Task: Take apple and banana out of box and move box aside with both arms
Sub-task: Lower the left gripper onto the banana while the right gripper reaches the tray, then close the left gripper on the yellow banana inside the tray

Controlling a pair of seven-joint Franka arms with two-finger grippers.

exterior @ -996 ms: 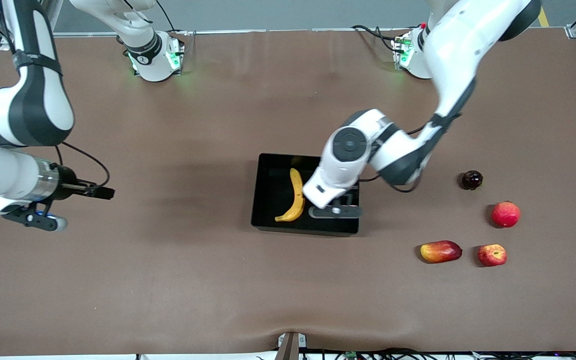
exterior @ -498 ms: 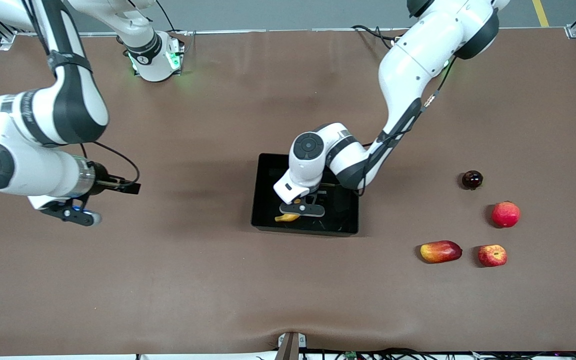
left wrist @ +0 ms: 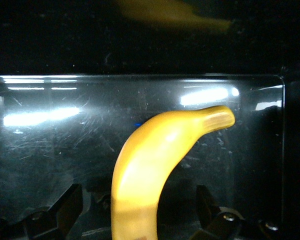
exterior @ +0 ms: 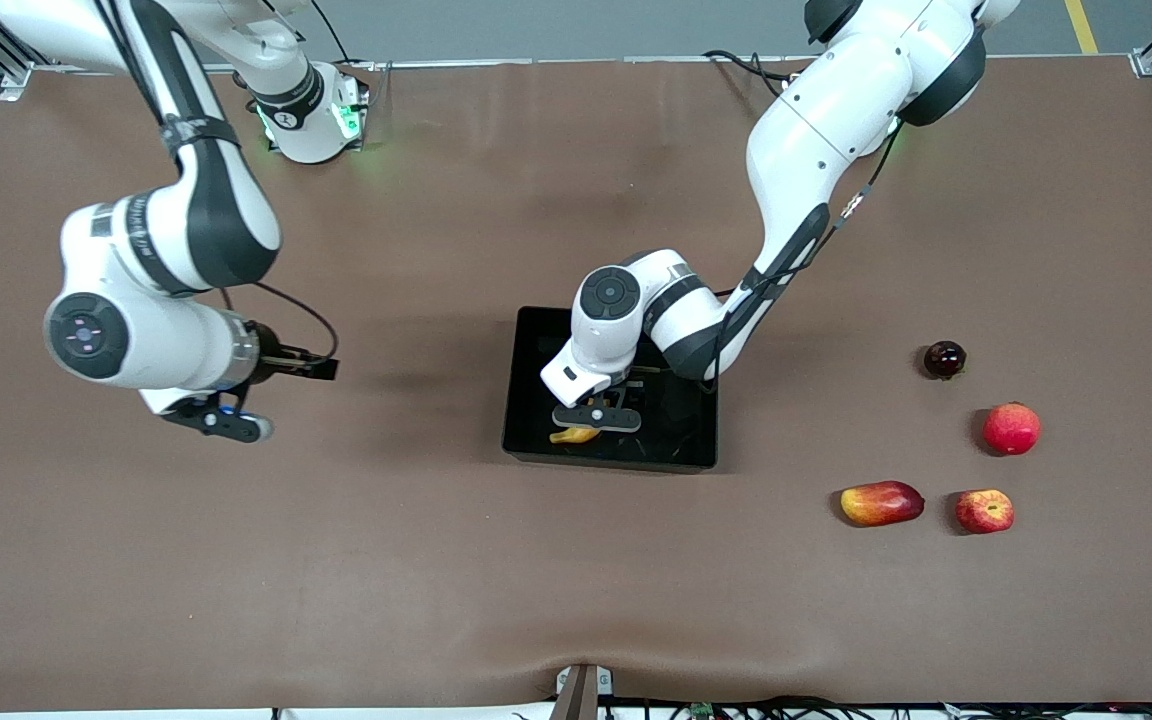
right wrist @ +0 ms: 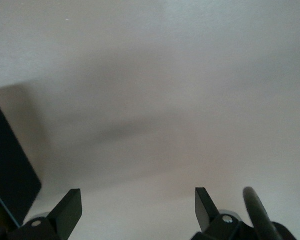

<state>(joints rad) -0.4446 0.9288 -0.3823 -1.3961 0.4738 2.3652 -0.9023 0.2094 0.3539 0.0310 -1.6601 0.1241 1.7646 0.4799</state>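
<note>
The black box [exterior: 528,330] sits mid-table with the yellow banana [exterior: 574,436] lying in it. My left gripper [exterior: 596,418] is down inside the box and hides most of the banana. In the left wrist view the banana [left wrist: 150,165] runs between the two open fingers [left wrist: 70,207], with a gap on each side, on the glossy box floor [left wrist: 45,145]. The small red apple [exterior: 984,510] lies on the table toward the left arm's end. My right gripper [exterior: 219,420] hovers open over bare table toward the right arm's end; it [right wrist: 138,205] holds nothing, and a box corner [right wrist: 10,170] shows.
Near the apple lie a red-yellow mango [exterior: 881,502], a larger round red fruit [exterior: 1012,428] and a small dark fruit [exterior: 944,359]. The brown table [exterior: 386,560] stretches wide around the box.
My left gripper shifted across the box from beside the banana to over it, then settled. The right arm swung from the table's end toward the box.
</note>
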